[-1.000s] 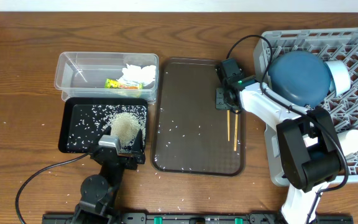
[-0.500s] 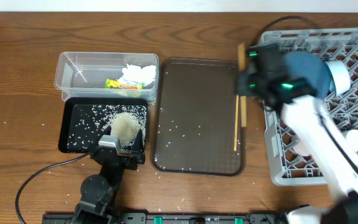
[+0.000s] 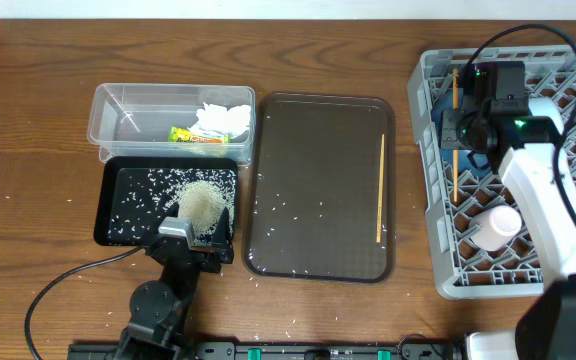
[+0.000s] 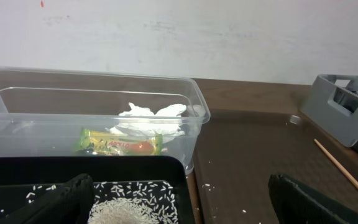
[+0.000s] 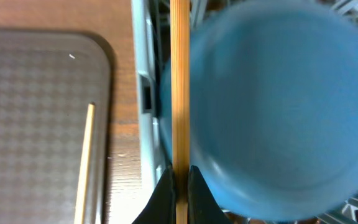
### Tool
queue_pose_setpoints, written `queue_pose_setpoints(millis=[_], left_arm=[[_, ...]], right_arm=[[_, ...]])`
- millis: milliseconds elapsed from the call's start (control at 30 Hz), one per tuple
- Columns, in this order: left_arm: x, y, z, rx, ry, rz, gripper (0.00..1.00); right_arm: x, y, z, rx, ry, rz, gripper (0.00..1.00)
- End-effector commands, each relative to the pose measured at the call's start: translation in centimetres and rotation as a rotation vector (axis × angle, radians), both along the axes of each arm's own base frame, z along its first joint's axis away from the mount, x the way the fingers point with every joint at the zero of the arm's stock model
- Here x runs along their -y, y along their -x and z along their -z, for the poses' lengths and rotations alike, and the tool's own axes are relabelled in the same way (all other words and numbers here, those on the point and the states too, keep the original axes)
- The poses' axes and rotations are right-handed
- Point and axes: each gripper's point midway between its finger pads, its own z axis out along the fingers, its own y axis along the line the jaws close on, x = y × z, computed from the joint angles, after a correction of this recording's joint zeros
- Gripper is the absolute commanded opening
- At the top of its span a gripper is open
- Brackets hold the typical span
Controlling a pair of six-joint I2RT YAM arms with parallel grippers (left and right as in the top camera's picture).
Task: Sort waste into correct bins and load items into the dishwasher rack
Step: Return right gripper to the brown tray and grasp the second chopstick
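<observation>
My right claw (image 5: 179,183) is pinched narrow on one wooden chopstick (image 5: 179,87). I hold it over the dishwasher rack (image 3: 436,250), just right of the serving tray (image 3: 308,150). In my wrist view the stick runs along the edge of the pale-blue bowl (image 5: 278,106) sitting in the rack; I cannot tell whether they touch. The other chopstick (image 3: 382,190) lies flat on the tray, along its right side. A small pale cup (image 3: 498,225) lies in the rack.

My left claw (image 4: 180,186) is spread wide at the near edge of the black bin (image 3: 102,210), left of the tray, where the rice (image 3: 203,205) is heaped. The clear bin (image 3: 108,110), also left of the tray, holds the snack wrapper (image 3: 196,136) and the tissue (image 3: 223,117).
</observation>
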Motion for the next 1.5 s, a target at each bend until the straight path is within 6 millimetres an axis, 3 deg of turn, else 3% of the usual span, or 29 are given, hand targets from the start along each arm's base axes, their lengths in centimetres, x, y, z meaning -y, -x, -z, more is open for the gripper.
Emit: queue_pose_setpoints(millis=[0,33,133,233,367,500,633,767,933,1133,1167,1200,1233,1367,1467], left_arm=[[-0.3,-0.1,1.8,-0.041,-0.009,-0.015,0.92],[-0.3,-0.1,1.8,-0.041,-0.009,-0.015,0.92],[-0.3,-0.1,1.8,-0.041,-0.009,-0.015,0.92],[-0.3,-0.1,1.8,-0.041,-0.009,-0.015,0.92],[-0.3,-0.1,1.8,-0.041,-0.009,-0.015,0.92],[-0.3,-0.1,1.8,-0.041,-0.009,-0.015,0.92],[-0.3,-0.1,1.8,-0.041,-0.009,-0.015,0.92],[-0.3,-0.1,1.8,-0.041,-0.009,-0.015,0.92],[-0.3,-0.1,1.8,-0.041,-0.009,-0.015,0.92],[-0.3,-0.1,1.8,-0.041,-0.009,-0.015,0.92],[-0.3,-0.1,1.8,-0.041,-0.009,-0.015,0.92],[-0.3,-0.1,1.8,-0.041,-0.009,-0.015,0.92],[-0.3,-0.1,1.8,-0.041,-0.009,-0.015,0.92],[-0.3,-0.1,1.8,-0.041,-0.009,-0.015,0.92],[-0.3,-0.1,1.8,-0.041,-0.009,-0.015,0.92]], right_arm=[[0.5,0.0,2.2,-0.06,0.023,-0.02,0.01],[0.4,0.1,2.8,-0.077,0.025,-0.024,0.05],[-0.5,0.5,3.2,-0.099,0.012,-0.042,0.33],[-2.8,1.1,2.0,-0.085,-0.057,-0.089,0.45],[-8.0,2.4,0.2,-0.067,-0.162,-0.207,0.52],[-12.1,4.4,1.2,-0.132,-0.168,-0.23,0.52],[-12.9,5.2,4.4,-0.188,-0.062,-0.077,0.52],[-11.3,4.8,8.1,-0.209,0.08,0.102,0.53],[-11.7,4.8,12.7,-0.31,0.053,0.106,0.47],[-12.0,6.4,16.2,-0.43,0.05,0.097,0.29],[-12.1,6.7,16.5,-0.446,0.048,0.1,0.19],[-12.3,7.0,16.6,-0.46,0.035,0.095,0.06],[-12.5,7.0,16.6,-0.465,0.023,0.091,0.01],[-12.9,6.3,15.1,-0.427,0.018,0.027,0.01],[-13.3,5.1,11.8,-0.341,0.004,-0.042,0.01]])
